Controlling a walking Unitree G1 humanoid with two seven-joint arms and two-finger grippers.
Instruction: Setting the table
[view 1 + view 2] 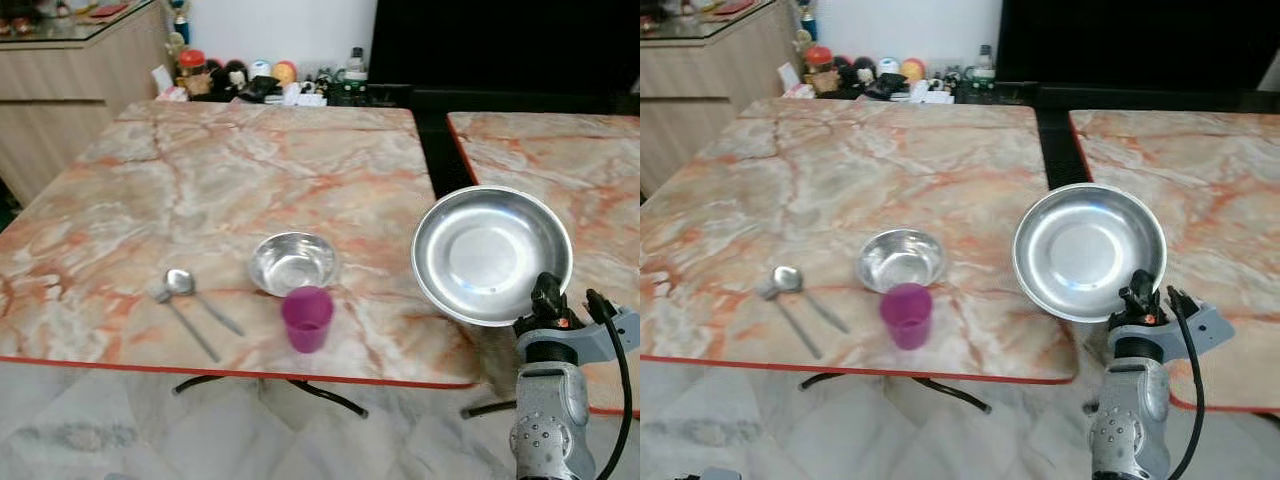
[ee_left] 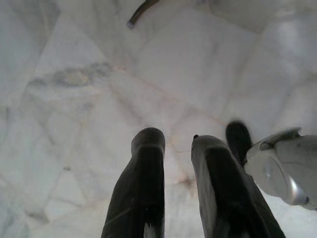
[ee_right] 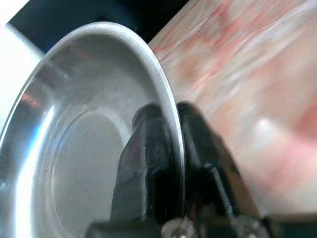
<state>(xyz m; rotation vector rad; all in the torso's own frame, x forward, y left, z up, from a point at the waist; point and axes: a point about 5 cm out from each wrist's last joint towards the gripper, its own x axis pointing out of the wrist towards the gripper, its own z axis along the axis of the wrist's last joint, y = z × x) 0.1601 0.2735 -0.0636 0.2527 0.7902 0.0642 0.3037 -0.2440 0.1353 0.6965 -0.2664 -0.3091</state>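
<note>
Plate is held tilted above the right edge of the near table, over the gap to the second table, its hollow turned toward the camera. Its lower rim is pinched by the right gripper, one finger being pressed against the inner face and the other against the back. On the near table a steel bowl is set just behind a purple cup, with two spoons laid side by side to their left. The left gripper is hung low over the marble floor, its fingers slightly parted and nothing between them.
</note>
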